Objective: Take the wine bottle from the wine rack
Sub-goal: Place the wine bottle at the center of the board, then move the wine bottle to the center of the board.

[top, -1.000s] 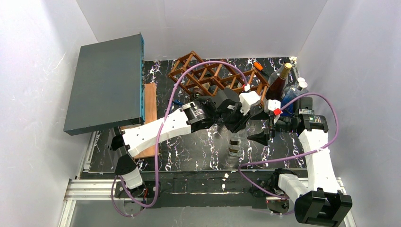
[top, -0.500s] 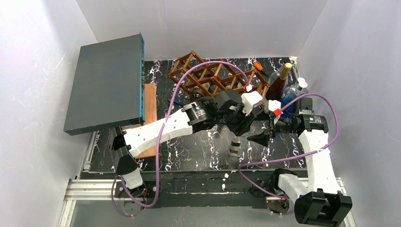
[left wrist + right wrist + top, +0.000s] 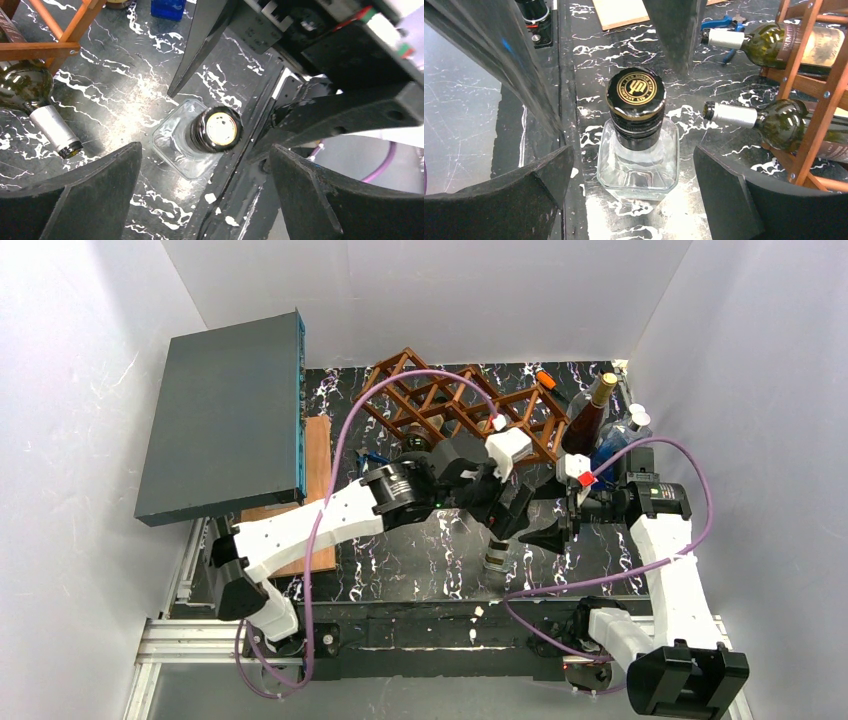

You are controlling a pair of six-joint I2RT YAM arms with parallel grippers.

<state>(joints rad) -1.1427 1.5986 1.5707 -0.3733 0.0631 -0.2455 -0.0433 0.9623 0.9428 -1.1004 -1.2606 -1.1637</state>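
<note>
A clear square glass bottle [image 3: 494, 558] with a black and gold cap [image 3: 636, 92] stands upright on the black marble tabletop near its front edge. My left gripper [image 3: 510, 520] hangs open just above it, its fingers well apart on either side of the cap [image 3: 221, 128] and touching nothing. My right gripper [image 3: 553, 532] is open too, and level with the bottle's right side. The glass body [image 3: 639, 165] lies between its fingertips without contact. The brown wine rack [image 3: 450, 405] stands at the back. Two green wine bottles [image 3: 781, 120] [image 3: 784, 42] lie in its cells.
A grey flat box [image 3: 225, 415] leans at the left over a wooden board [image 3: 318, 455]. A dark bottle [image 3: 588, 415] and a blue bottle [image 3: 620, 435] stand at the back right. One green bottle's neck [image 3: 52, 130] sticks out of the rack frame [image 3: 45, 50].
My left gripper has opened and let go of the clear bottle, then drawn back a little to the left. The bottle stays standing. The right arm has barely moved.
</note>
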